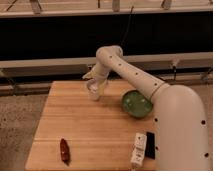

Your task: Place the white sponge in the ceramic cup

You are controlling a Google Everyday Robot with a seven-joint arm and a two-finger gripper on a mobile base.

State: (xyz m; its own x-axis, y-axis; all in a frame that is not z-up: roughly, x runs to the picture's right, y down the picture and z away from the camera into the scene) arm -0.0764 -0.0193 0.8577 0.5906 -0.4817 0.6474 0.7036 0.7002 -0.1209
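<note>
The ceramic cup (94,92) is small and white and stands upright on the wooden table (80,125), near its far edge and left of the green bowl. My gripper (92,76) hangs just above the cup's mouth, at the end of the white arm that reaches in from the right. A pale patch shows at the cup's mouth, and I cannot tell whether it is the white sponge. The sponge does not show anywhere else on the table.
A wide green bowl (136,104) sits right of the cup. A long white bar with dark marks (139,149) and a black bar (150,145) lie at the front right. A red-brown object (64,150) lies at the front left. A rail runs behind the table.
</note>
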